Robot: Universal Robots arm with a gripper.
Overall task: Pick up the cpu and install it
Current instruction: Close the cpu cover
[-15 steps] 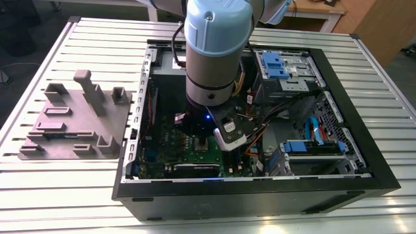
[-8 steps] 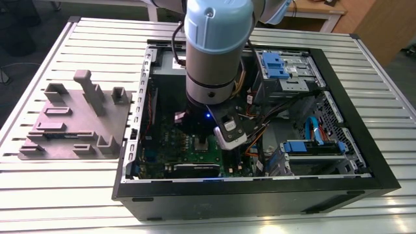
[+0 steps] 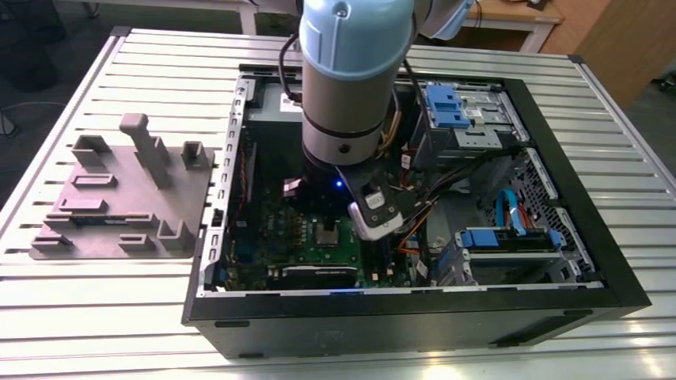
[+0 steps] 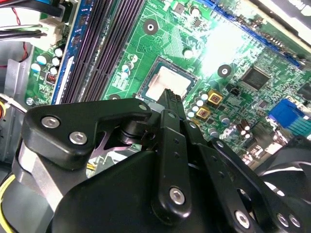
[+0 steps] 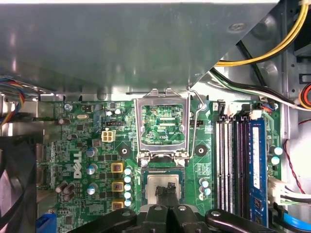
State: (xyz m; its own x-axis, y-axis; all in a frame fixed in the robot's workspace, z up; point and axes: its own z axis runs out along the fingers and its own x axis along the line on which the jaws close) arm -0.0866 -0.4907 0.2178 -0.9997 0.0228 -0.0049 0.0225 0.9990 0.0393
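The cpu [image 5: 165,183] is a small silver-grey square lying flat in the socket of the green motherboard [image 5: 87,145]. In the second wrist view the cpu [image 4: 167,81] shows bright just beyond the black fingertips. My gripper [image 5: 167,191] hangs right over the chip's near part, its two black fingers pressed together with nothing seen between them. In the second wrist view the gripper [image 4: 171,96] points down at the chip's edge. In the exterior view the arm [image 3: 343,95] reaches down into the open computer case [image 3: 423,317], and the cpu [image 3: 329,235] sits just below the fingertips.
The socket's metal load plate [image 5: 163,124] stands flipped open beyond the chip. Dark memory slots [image 5: 233,160] run beside the socket. Cables [image 5: 262,53] and blue drive brackets [image 3: 454,107] crowd the case. A grey fixture tray [image 3: 116,198] lies on the table at the exterior view's left.
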